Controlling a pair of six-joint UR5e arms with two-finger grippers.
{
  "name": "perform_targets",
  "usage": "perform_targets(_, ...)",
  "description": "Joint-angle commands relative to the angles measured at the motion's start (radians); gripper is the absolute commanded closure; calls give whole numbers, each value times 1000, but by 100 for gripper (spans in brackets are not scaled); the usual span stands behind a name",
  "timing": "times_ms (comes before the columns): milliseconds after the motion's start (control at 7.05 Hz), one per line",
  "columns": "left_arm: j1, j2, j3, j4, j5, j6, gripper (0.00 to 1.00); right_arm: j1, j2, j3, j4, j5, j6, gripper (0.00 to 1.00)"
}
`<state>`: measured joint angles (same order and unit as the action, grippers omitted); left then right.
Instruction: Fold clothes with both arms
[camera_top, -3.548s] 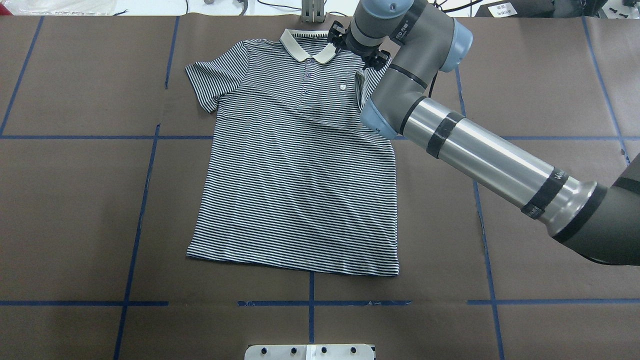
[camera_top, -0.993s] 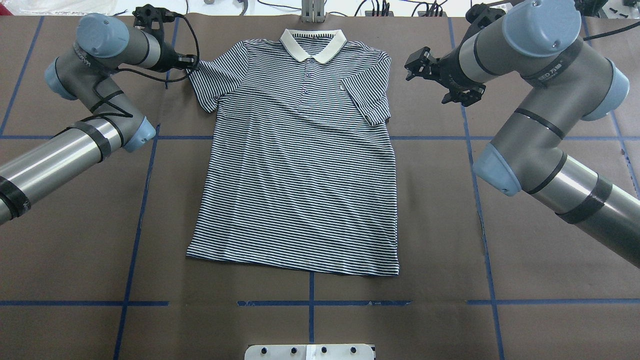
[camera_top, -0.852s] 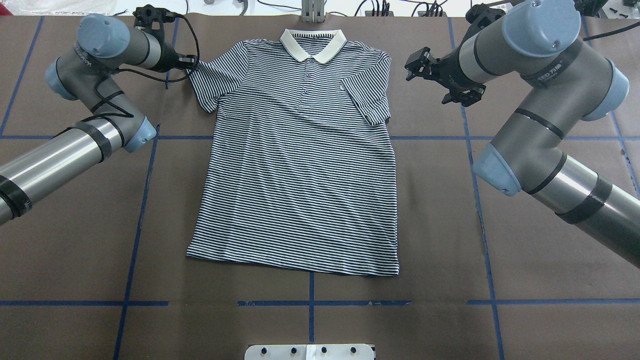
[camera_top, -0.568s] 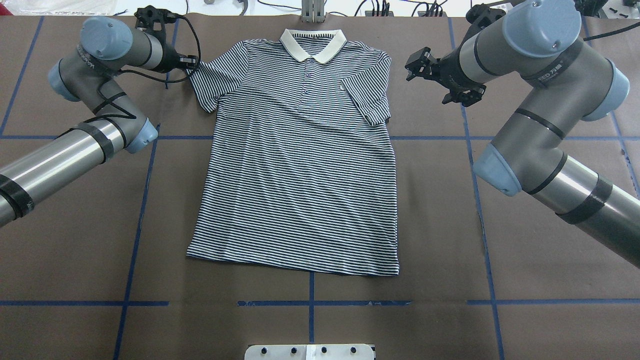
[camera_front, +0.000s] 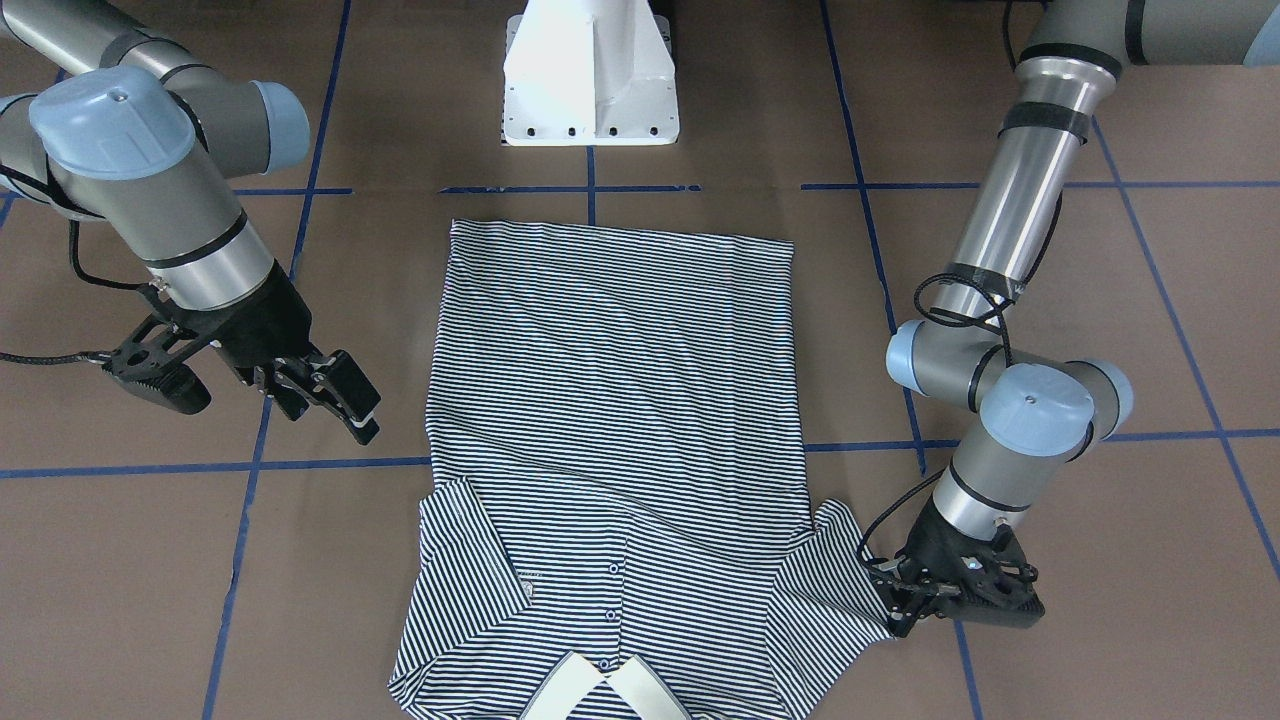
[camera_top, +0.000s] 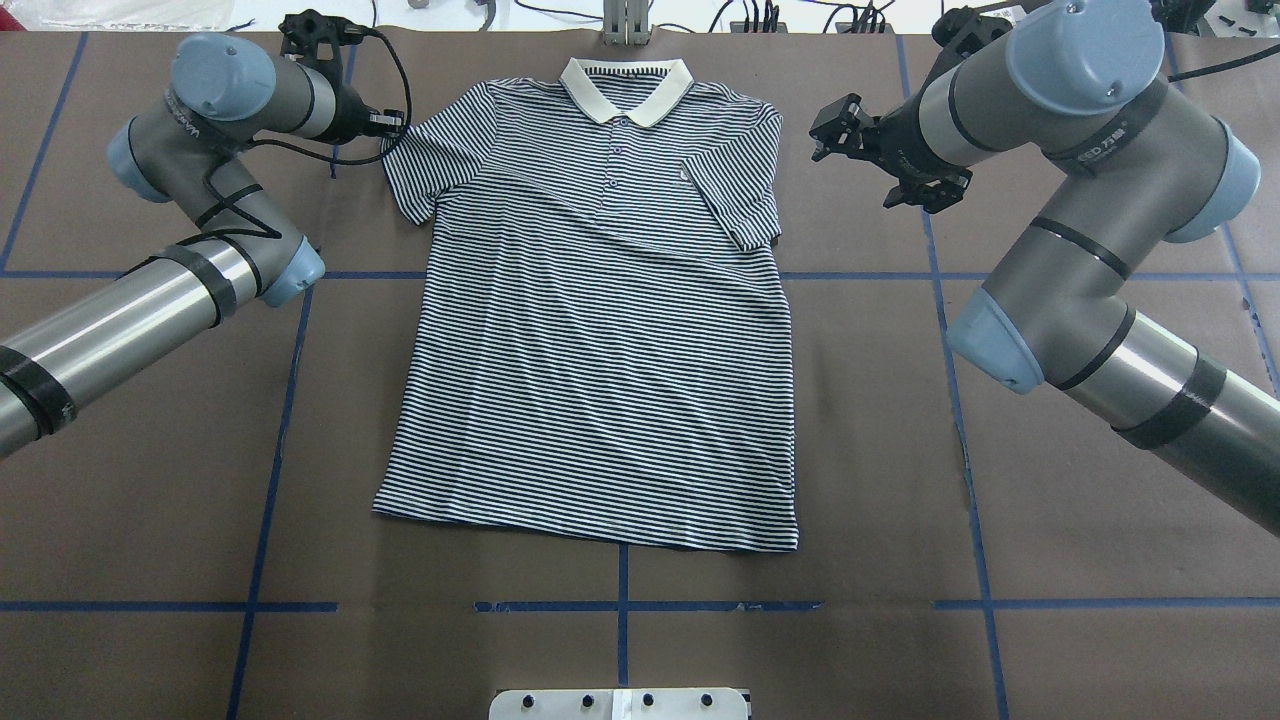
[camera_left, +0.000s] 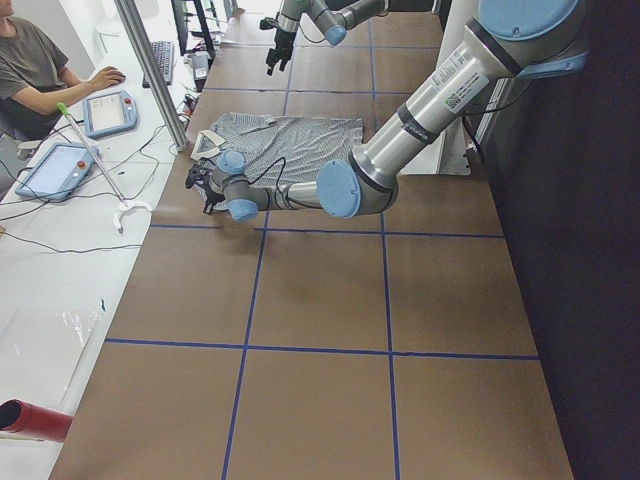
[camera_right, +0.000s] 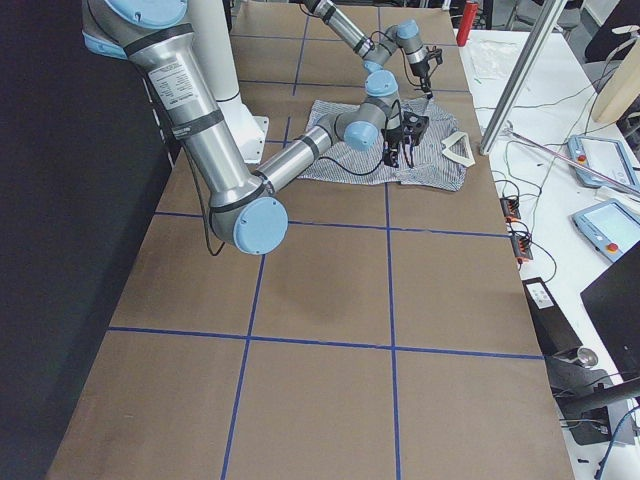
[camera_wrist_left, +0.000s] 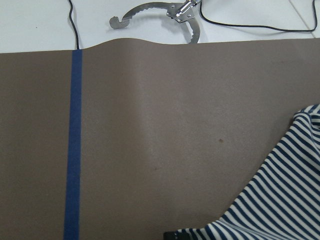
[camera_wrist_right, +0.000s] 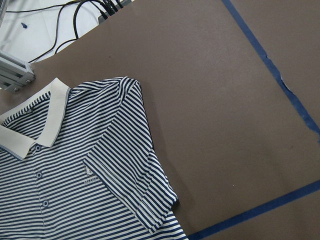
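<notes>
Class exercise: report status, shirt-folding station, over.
Left gripper at spread sleeve edge, grip unclear. Right gripper open, off the cloth. Polo shirt flat, other sleeve folded in. Nothing seen in the way.

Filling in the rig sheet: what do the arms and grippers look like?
Both alike: left arm and right arm have bare silver tubes with black tape bands, dark grey joint housings with white lettering, and light-blue end caps. The left gripper and right gripper are black, two-finger, with open linkage frames. A loose black cable runs at each wrist.
</notes>
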<state>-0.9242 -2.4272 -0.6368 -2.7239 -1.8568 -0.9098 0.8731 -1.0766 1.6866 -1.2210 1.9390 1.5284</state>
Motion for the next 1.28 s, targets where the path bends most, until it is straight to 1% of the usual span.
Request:
perform_targets(0, -5, 46, -190, 41, -56, -91, 100, -3, 3, -1, 0, 0, 1, 0)
perform_targets(142, -1, 48, -304, 191, -56, -125, 100, -9, 7, -4, 0, 2, -1, 0)
perform_targets(284, 45, 42, -342, 261, -50, -165, 100, -9, 12, -5, 0, 2, -1, 0)
perform_targets(426, 74, -4, -308, 265, -23, -190, 100, -11, 14, -5, 0, 2, -1, 0)
perform_targets(568, 85, -74, -223, 263, 14, -195, 100, -11, 15, -4, 0, 2, -1, 0)
perform_targets(710, 85, -90, -198, 260, 27, -196, 100, -11, 17, -4, 0, 2, -1, 0)
perform_targets(993, 87, -118, -97, 160, 43, -196, 100, -11, 17, 1, 0, 3, -1, 0)
perform_targets(1135, 87, -142, -60, 156, 51, -196, 100, -11, 17, -1, 0, 3, -1, 0)
